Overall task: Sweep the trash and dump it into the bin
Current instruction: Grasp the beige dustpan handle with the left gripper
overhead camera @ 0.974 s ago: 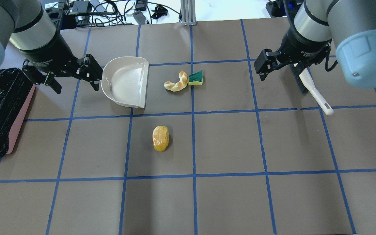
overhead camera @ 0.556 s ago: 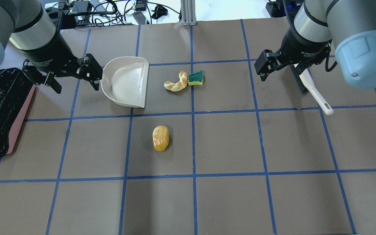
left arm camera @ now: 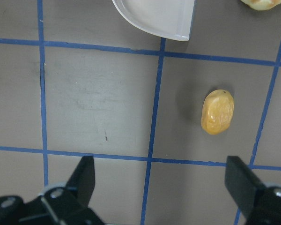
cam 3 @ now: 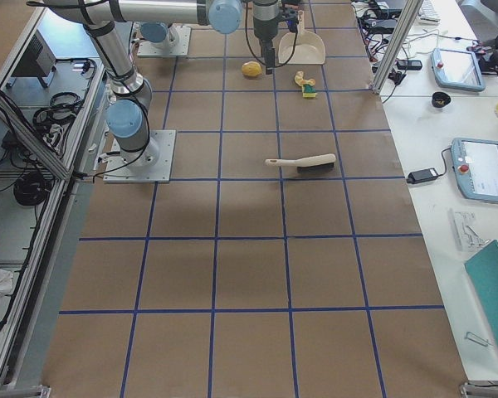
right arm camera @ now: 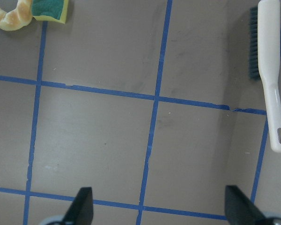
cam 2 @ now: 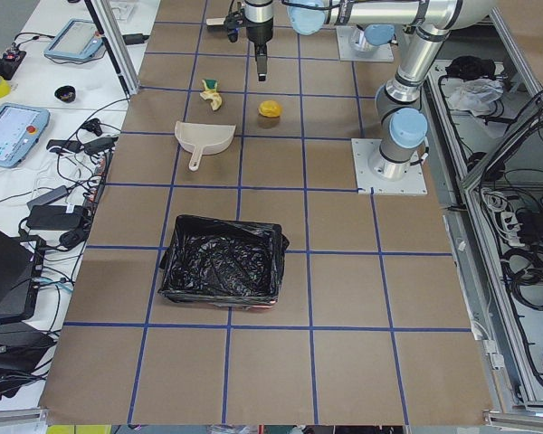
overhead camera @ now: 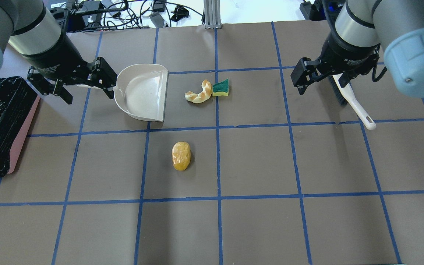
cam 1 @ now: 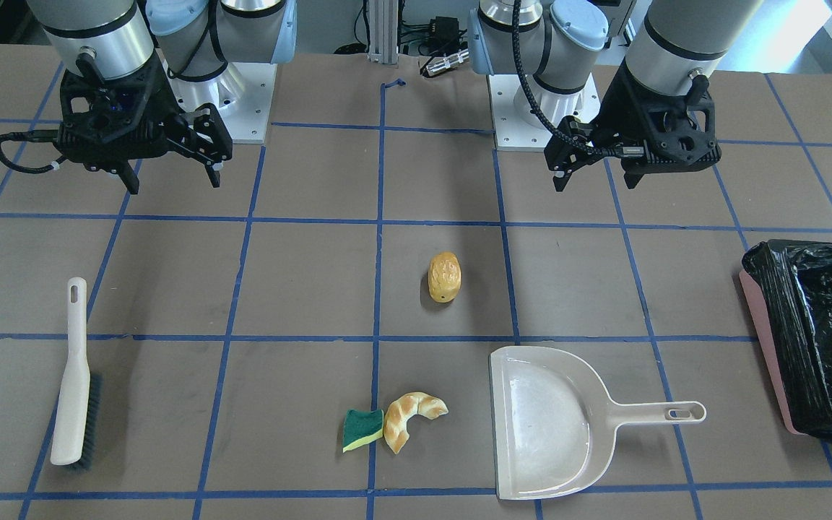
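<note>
Bin (overhead camera: 22, 136), a large pinkish container lined with a crinkled glossy black plastic bag, sits at the left edge of the brown, blue-taped bench (overhead camera: 256, 162). The overhead view crops it, while the left-end camera shows its whole open mouth.

Right of it the left claw (overhead camera: 88, 99) hangs above the bench, jaws wide apart and holding nothing. Its wrist camera shows only bare bench between the fingers. From overhead this claw covers the handle of the beige plastic dustpan (overhead camera: 142, 94). The front-facing view shows that handle whole, lying flat and pointing toward the bin, with the claw not touching it. The pan's straight open edge faces right.

The trash lies right of the pan. The golden-brown oval roll (overhead camera: 181, 156) is alone in the nearer square. In the farther square is the curved tan croissant-like bread piece (overhead camera: 199, 94), with the green-and-yellow sponge piece (overhead camera: 220, 88) touching its right end.

Farther right the right claw (cam 1: 172, 184) hangs above the bench, spread wide and empty, as its wrist camera also shows. From overhead that arm hides part of the white-handled brush with dark bristles (overhead camera: 358, 108). The front-facing view shows the brush whole, lying flat on the right part of the bench, apart from the claw.
</note>
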Available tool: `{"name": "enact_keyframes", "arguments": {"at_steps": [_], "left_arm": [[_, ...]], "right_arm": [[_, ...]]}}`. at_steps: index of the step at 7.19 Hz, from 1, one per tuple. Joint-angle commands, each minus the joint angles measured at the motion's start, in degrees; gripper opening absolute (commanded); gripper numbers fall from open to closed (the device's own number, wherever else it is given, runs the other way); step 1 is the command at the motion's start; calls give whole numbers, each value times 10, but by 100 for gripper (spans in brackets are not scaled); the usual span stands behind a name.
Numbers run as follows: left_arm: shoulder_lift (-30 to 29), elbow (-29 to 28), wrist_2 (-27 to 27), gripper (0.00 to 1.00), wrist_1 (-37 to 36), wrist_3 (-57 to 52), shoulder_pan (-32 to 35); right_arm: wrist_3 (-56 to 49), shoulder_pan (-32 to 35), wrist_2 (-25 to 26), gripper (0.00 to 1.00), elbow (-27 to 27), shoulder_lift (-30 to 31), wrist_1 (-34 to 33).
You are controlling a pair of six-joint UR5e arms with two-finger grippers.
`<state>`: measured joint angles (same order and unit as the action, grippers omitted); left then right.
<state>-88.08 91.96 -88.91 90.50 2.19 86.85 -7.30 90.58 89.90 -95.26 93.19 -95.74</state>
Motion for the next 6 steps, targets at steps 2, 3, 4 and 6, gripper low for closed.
{"name": "enact_keyframes", "arguments": {"at_steps": [2, 3, 4, 6], "left_arm": [[-11, -3, 3, 100, -14, 87, -9], [-23, -4, 1, 100, -14, 147, -23], [-26, -7, 0, 100, -26, 197, -26], [-50, 1, -33, 100, -72, 334, -28]], "right_arm": [[0, 0, 1, 100, 31, 0, 47], [0, 0, 1, 100, 30, -1, 47], [-9, -2, 1, 100, 27, -2, 47], [-7, -3, 0, 100, 25, -2, 49]]}}
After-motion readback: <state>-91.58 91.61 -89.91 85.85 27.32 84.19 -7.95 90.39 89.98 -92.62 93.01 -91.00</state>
